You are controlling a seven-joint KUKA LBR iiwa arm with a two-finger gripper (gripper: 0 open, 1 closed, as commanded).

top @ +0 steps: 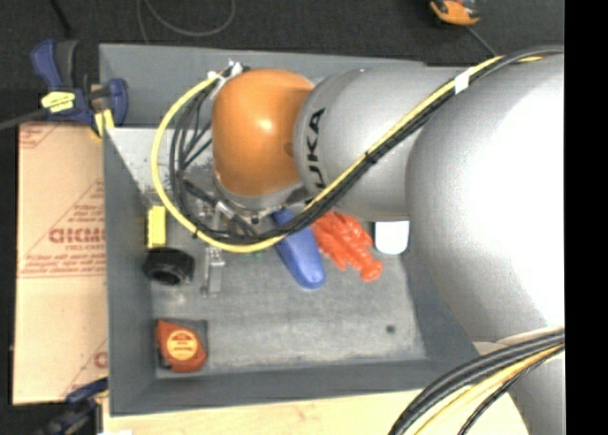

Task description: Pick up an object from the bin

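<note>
The hand (pixel 213 270) is hanging low over the left part of the bin (pixel 313 329), just beside a black ring-shaped roll (pixel 169 265), the nearest thing to it. I cannot tell if it is open or closed (the orange wrist cover (pixel 252 134) is hiding much of it). In my judgement it should be centring over the roll before descending, keeping clear of the yellow piece (pixel 155 226) near the wall.

Grey metal bin (pixel 285 333) from above. Arm (pixel 456 158), orange wrist cover (pixel 252 139), enters from right. Gripper (pixel 213 274) just beside black ring (pixel 168 265), left side. Yellow block (pixel 155 226) behind ring. Orange tape measure (pixel 180 345) front-left. Blue oblong piece (pixel 304 258) touches orange toy (pixel 350 247); white object (pixel 391 236) near.
</note>
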